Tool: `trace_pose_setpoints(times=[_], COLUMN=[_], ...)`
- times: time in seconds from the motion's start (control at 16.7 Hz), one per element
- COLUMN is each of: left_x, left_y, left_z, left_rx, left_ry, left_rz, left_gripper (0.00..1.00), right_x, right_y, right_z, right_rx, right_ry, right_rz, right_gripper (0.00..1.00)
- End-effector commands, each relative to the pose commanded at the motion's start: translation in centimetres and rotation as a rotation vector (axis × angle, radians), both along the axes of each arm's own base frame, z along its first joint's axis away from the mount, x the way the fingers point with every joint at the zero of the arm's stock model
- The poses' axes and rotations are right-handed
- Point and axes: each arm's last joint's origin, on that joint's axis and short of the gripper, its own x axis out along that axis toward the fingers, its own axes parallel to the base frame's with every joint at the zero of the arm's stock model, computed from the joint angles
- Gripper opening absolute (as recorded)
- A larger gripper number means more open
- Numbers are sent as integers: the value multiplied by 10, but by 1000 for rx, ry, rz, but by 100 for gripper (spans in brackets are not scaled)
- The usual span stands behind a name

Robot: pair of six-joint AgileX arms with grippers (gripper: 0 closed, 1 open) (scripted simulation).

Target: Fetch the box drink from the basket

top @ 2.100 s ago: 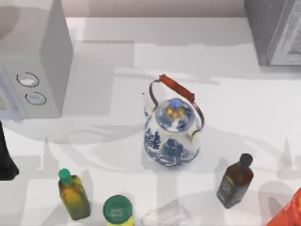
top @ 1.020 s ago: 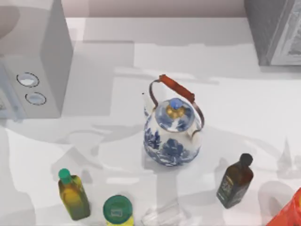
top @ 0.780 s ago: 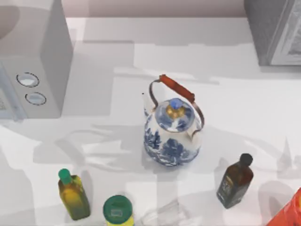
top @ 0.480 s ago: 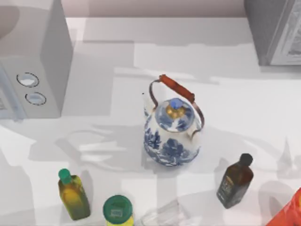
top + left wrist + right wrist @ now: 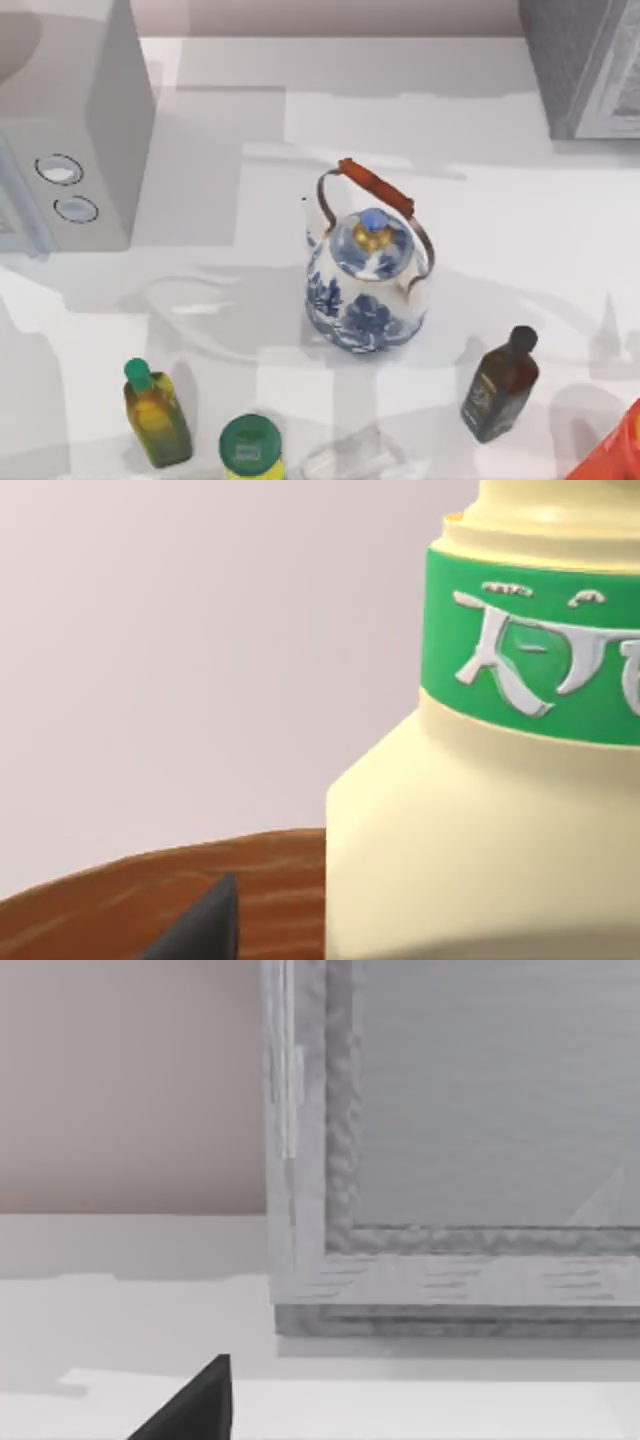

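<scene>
The box drink is seen very close in the left wrist view: a pale yellow body with a green lettered band just under its neck, standing upright with its long axis vertical. Behind and beside its base a curved brown woven rim is visible, taken to be the basket, so the drink is judged to be in or at the basket and not yet lifted out. One dark fingertip of the left gripper pokes in at the edge of that view, just beside the drink's shoulder; whether the fingers are spread or pinching the body cannot be told. The left arm is plainly the nearer one (the drink lies straight ahead of its camera).

The right gripper is parked well away, facing a grey cabinet. On the table stand a blue-and-white teapot, a dark bottle, a small olive bottle and a green-lidded jar.
</scene>
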Motion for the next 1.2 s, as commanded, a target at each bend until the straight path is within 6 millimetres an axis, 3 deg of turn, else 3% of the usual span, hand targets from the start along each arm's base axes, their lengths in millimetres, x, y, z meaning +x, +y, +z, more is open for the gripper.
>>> trace_pose_setpoints(times=[0.3, 0.6, 1.2], left_x=[24, 26, 26], left_y=[-1, -1, -1], left_z=[-1, -2, -2], left_rx=[0, 0, 0], left_ry=[0, 0, 0], left_rz=[0, 0, 0], left_gripper=[100, 100, 25], right_x=[0, 0, 0], right_y=[0, 0, 0], right_z=[0, 0, 0], right_rx=[0, 0, 0], right_ry=[0, 0, 0], right_rz=[0, 0, 0], right_gripper=[100, 100, 100])
